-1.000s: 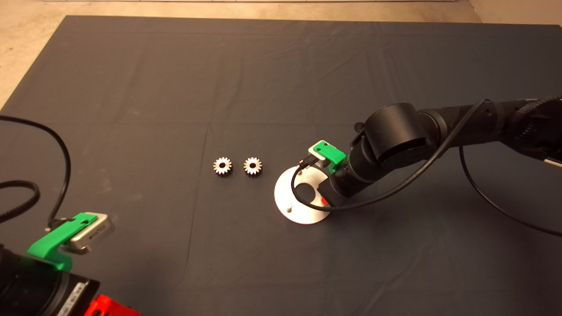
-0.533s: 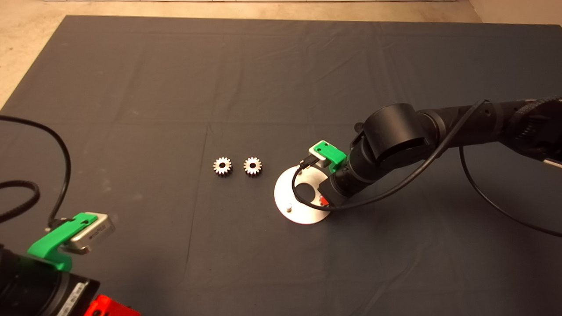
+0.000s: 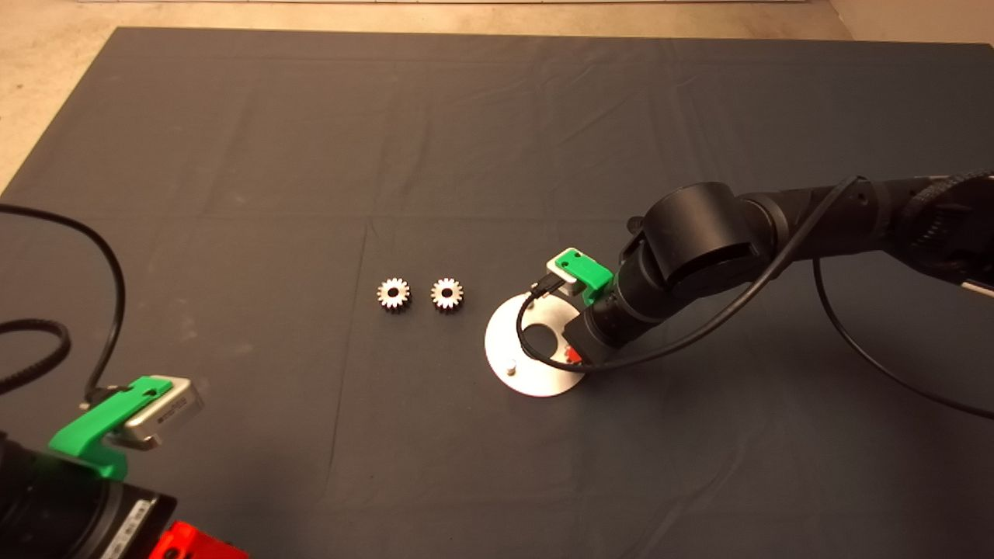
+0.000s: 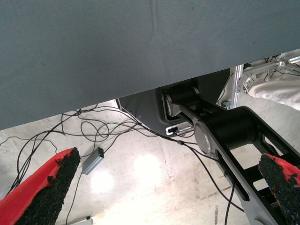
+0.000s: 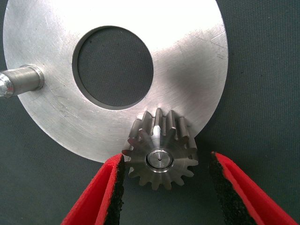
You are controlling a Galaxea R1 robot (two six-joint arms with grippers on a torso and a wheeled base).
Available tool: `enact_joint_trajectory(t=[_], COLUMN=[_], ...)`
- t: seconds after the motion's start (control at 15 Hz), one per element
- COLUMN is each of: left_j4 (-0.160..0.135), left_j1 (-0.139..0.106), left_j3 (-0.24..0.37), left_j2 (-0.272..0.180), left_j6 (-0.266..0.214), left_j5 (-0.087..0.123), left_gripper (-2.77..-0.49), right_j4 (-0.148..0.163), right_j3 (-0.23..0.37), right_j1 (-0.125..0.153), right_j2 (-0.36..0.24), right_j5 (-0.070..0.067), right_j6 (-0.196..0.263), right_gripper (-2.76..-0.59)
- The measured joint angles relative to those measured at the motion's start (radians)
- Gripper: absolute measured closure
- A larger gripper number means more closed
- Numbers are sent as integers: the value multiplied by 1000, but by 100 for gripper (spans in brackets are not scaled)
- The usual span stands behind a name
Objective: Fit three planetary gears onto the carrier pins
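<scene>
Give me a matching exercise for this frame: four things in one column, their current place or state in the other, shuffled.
Things:
1. right pincer
2. left pincer
3. two loose gears
4. third gear

States:
A. seated on a carrier pin at the plate rim
B. parked at the lower left edge, fingers apart, floor cables in its view
C. lying side by side on the mat, left of the plate
D. open, fingers either side of the seated gear, not touching it

Pairs: 1-D, 2-B, 3-C, 4-A
</scene>
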Motion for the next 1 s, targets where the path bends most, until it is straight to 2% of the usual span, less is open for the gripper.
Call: enact_joint_trajectory(t=[0.27,0.4,0.53,0.6,0.67,0.8,0.87,1.0], left_j4=[0,0,0,0,0,0,0,0], left_j1=[0,0,0,0,0,0,0,0], left_j3=[0,0,0,0,0,0,0,0], left_j2=[0,0,1,3,3,3,3,3], left_j6=[2,2,2,3,4,5,6,6], left_j5=[0,0,0,0,0,0,0,0], left_gripper=[-277,-277,-277,-277,-277,-277,-277,-277], right_j4=[1,4,15,25,37,44,44,60], right_j3=[0,0,0,0,-3,-11,-14,-15], right_j1=[9,34,76,110,147,231,251,250], right_j2=[0,0,0,0,0,-4,-12,-76], right_j5=[-1,-1,0,-1,-1,0,1,10], right_j6=[1,3,5,8,8,8,8,1], right_gripper=[-129,-129,-145,-145,-155,-160,-160,-160])
